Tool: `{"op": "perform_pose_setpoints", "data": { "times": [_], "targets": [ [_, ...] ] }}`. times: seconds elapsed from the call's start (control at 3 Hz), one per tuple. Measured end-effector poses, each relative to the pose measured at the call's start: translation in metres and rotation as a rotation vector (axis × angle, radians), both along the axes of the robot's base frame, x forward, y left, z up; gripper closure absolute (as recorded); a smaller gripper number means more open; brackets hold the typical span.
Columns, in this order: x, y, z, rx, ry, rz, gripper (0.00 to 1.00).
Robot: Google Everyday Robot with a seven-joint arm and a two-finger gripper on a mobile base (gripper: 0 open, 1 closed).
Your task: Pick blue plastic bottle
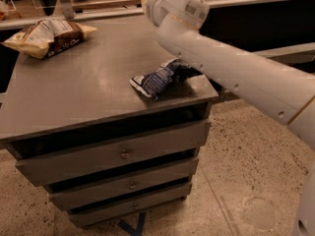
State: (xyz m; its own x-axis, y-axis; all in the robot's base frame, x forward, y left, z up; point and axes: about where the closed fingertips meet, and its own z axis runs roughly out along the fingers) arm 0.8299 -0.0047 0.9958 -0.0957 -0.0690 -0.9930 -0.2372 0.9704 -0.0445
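The blue plastic bottle does not show; it is hidden or out of view. My white arm (236, 68) reaches in from the right, over the grey drawer cabinet's top (88, 87). Its wrist (177, 9) is at the back edge of the top. My gripper (150, 4) is at the arm's far end there, mostly hidden behind the wrist. A dark blue-and-white foil snack bag (157, 80) lies near the top's front right, just under the arm. A yellow-and-brown chip bag (47, 36) lies at the back left.
The cabinet has three drawers (123, 154) facing me. A dark counter with a rail (256, 14) runs behind and to the right. Speckled floor (236, 181) lies at the right.
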Motion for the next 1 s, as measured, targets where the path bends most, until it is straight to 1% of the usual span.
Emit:
{"op": "perform_pose_setpoints", "data": {
  "times": [0.33,0.67,1.0],
  "targets": [
    [-0.016,-0.016,0.004,-0.104,-0.033,0.099,1.00],
    [-0.047,0.027,-0.018,-0.233,-0.047,0.260,1.00],
    [-0.079,0.064,-0.056,-0.252,-0.028,0.402,1.00]
  ]
}}
